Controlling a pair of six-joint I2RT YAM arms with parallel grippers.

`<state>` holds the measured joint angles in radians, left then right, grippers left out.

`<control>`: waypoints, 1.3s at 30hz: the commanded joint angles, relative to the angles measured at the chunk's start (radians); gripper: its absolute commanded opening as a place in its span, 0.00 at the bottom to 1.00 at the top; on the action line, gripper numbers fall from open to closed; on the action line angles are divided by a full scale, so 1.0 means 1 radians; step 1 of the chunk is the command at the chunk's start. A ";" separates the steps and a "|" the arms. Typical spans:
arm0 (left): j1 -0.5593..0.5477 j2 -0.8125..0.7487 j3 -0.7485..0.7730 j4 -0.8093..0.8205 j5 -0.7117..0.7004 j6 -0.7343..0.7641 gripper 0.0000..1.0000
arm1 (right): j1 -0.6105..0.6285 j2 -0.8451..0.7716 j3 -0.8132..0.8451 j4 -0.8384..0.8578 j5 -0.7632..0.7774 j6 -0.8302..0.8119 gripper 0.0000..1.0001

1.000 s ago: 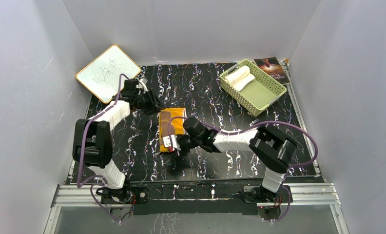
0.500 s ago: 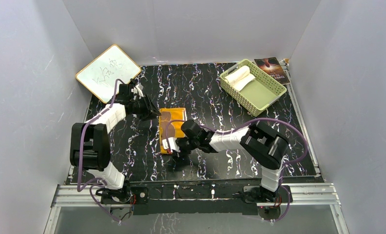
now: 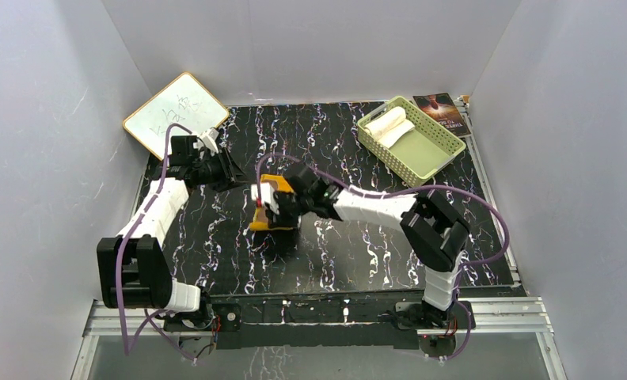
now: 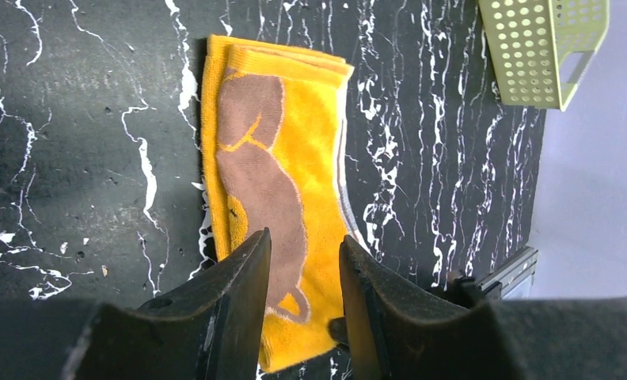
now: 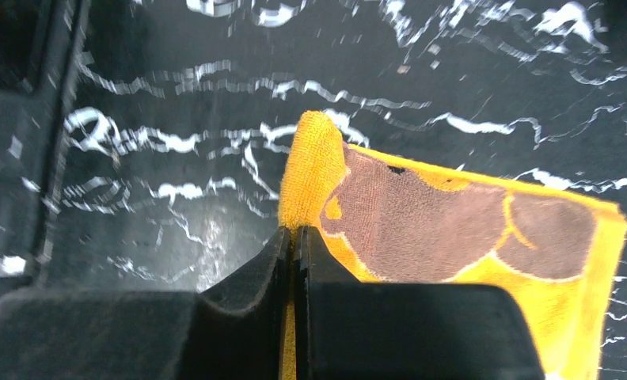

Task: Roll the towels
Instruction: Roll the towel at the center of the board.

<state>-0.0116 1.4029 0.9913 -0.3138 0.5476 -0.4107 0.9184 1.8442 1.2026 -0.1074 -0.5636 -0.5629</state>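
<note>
I see right fingers (image 5: 297, 237) pinching edge of yellow towel (image 4: 318, 158) on counter (image 3: 215, 229). Left fingers (image 3: 233, 174) apart, near towel, loose. White towel (image 3: 389, 124) rolled in green basket (image 3: 439, 168).

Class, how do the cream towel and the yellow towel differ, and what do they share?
The cream towel is plain; the yellow towel bears a brown pattern. The cream towel lies bundled in the green basket; the yellow towel lies on the table. Nothing grips the cream towel; the right claw pinches the yellow towel's edge. Both are cloth.
</note>
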 commanded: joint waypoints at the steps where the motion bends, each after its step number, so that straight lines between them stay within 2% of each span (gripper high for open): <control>1: 0.008 -0.066 -0.018 -0.038 0.087 0.041 0.36 | -0.054 0.021 0.165 -0.170 -0.173 0.250 0.00; 4: 0.012 -0.069 -0.021 -0.036 0.120 0.051 0.36 | -0.093 0.036 0.183 -0.153 -0.268 0.334 0.00; 9: 0.021 -0.065 -0.021 -0.032 0.168 0.056 0.36 | -0.147 0.115 0.246 -0.150 -0.339 0.445 0.00; 16: 0.023 -0.046 -0.020 -0.025 0.217 0.058 0.35 | -0.182 0.390 0.600 -0.476 -0.446 0.404 0.00; 19: 0.024 -0.039 -0.023 -0.024 0.243 0.057 0.35 | -0.191 0.460 0.677 -0.524 -0.453 0.384 0.00; 24: 0.023 -0.046 -0.049 -0.022 0.273 0.048 0.30 | -0.225 0.480 0.642 -0.450 -0.456 0.419 0.00; 28: 0.023 -0.079 -0.132 0.033 0.292 -0.001 0.22 | -0.238 0.477 0.596 -0.410 -0.455 0.428 0.00; 34: 0.018 -0.097 -0.318 0.254 0.343 -0.149 0.11 | -0.246 0.478 0.506 -0.310 -0.442 0.468 0.00; 39: 0.000 -0.070 -0.393 0.375 0.343 -0.232 0.07 | -0.250 0.505 0.484 -0.275 -0.427 0.491 0.00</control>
<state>0.0021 1.3441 0.6285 -0.0814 0.8463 -0.5442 0.6701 2.3318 1.6981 -0.4644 -0.9989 -0.0959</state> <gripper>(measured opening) 0.081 0.020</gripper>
